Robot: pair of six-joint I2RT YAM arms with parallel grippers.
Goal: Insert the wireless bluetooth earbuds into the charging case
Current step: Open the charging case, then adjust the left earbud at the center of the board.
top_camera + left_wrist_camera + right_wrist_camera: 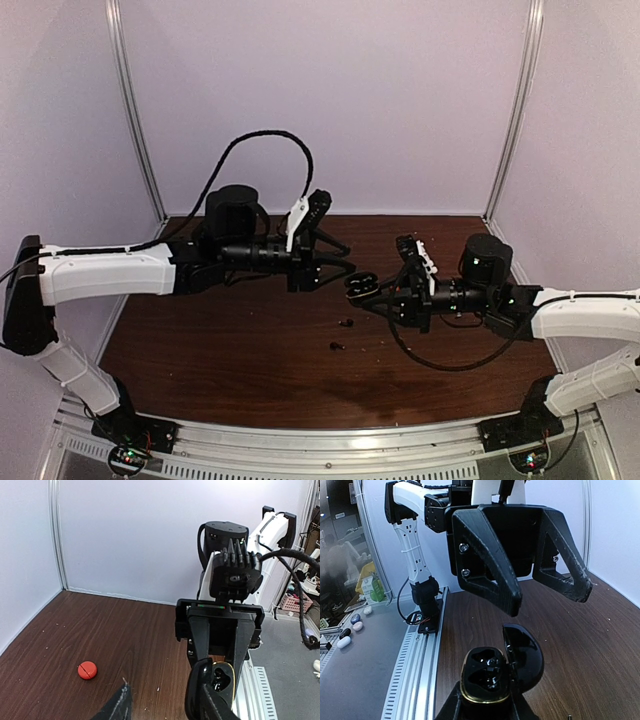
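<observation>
My right gripper point(487, 707) is shut on the body of a black charging case point(486, 680) with a gold rim, held above the table. Its lid point(526, 656) is swung open toward the back. The two wells are dark and glossy, and I cannot tell whether anything lies in them. Facing it, my left gripper point(546, 599) hovers just above with its fingers spread and nothing between them. In the top view the case point(360, 287) sits between the left gripper point(343, 268) and the right gripper point(378, 293). Two tiny black earbuds point(348, 323) point(337, 346) lie on the wood below.
A small red round case point(87, 670), closed, lies on the right half of the brown table point(220, 350). White walls enclose three sides. A slotted metal rail point(417, 670) runs along the near edge, with the arm bases bolted to it.
</observation>
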